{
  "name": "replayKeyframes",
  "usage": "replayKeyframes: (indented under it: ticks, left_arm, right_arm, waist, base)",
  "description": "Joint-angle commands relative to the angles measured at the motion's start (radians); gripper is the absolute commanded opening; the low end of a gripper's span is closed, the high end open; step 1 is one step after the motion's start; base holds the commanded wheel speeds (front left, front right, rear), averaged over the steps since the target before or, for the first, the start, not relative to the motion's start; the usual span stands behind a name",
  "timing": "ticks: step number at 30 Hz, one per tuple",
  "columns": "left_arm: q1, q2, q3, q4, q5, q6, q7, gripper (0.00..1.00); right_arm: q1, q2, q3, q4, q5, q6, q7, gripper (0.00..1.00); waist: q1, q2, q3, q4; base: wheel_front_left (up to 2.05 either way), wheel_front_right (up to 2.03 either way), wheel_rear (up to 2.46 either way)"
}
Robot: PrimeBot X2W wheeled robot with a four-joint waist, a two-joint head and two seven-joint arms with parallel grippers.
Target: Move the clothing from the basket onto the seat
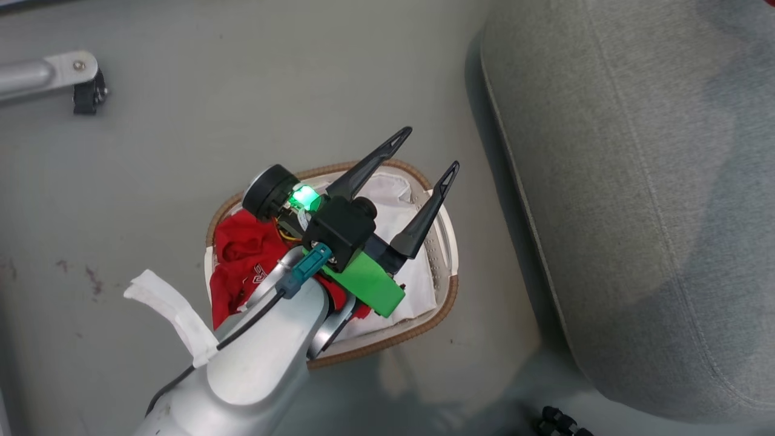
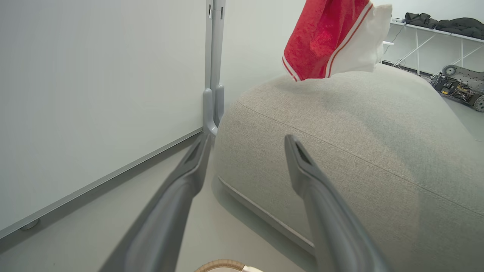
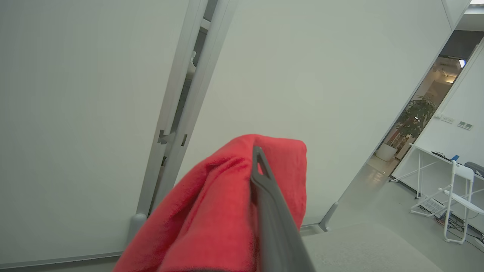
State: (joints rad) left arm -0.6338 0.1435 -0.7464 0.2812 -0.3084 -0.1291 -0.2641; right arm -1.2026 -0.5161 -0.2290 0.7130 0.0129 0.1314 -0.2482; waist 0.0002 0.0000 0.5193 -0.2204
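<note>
My left gripper [image 1: 430,148] hangs open above the basket [image 1: 424,327], its fingers spread and empty. Red clothing [image 1: 242,248] lies crumpled in the basket's left half, on the white lining. The grey seat [image 1: 636,181] stands to the right of the basket. In the left wrist view the left gripper [image 2: 247,139] points at the seat [image 2: 340,132], and a red garment with white stripes and a white panel [image 2: 325,37] hangs in the air above it. My right gripper [image 3: 257,151] is shut on that red garment [image 3: 219,211], which drapes over its fingers.
A metal leg with a black caster [image 1: 72,75] lies on the floor at the upper left. White partition walls [image 2: 94,94] stand behind the seat. A table and a wheeled machine [image 2: 457,83] are beyond the seat, and a white folding chair [image 3: 459,196] stands farther off.
</note>
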Motion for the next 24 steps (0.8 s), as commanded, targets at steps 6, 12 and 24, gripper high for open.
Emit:
replayKeyframes:
  ticks: [6, 12, 24]
  left_arm:
    - [-0.057, 0.018, 0.010, -0.017, 0.019, -0.003, -0.001, 1.00]
    - [-0.063, 0.020, 0.003, -0.008, 0.021, -0.003, -0.001, 1.00]
    - [-0.040, 0.021, -0.002, 0.018, 0.005, -0.003, -0.001, 1.00]
  right_arm:
    - [0.063, 0.046, -0.059, 0.104, -0.041, -0.001, -0.017, 0.00]
    - [0.159, 0.111, -0.108, 0.091, -0.101, -0.001, -0.018, 0.00]
    - [0.277, 0.188, -0.181, -0.009, -0.146, -0.001, -0.017, 1.00]
  waist:
    - [-0.0002, 0.0000, 0.233, 0.075]
    - [-0.0002, 0.0000, 0.270, 0.070]
    - [-0.0002, 0.0000, 0.239, 0.042]
  base:
    - [0.00, 0.00, 0.00]
    - [0.00, 0.00, 0.00]
    - [0.00, 0.00, 0.00]
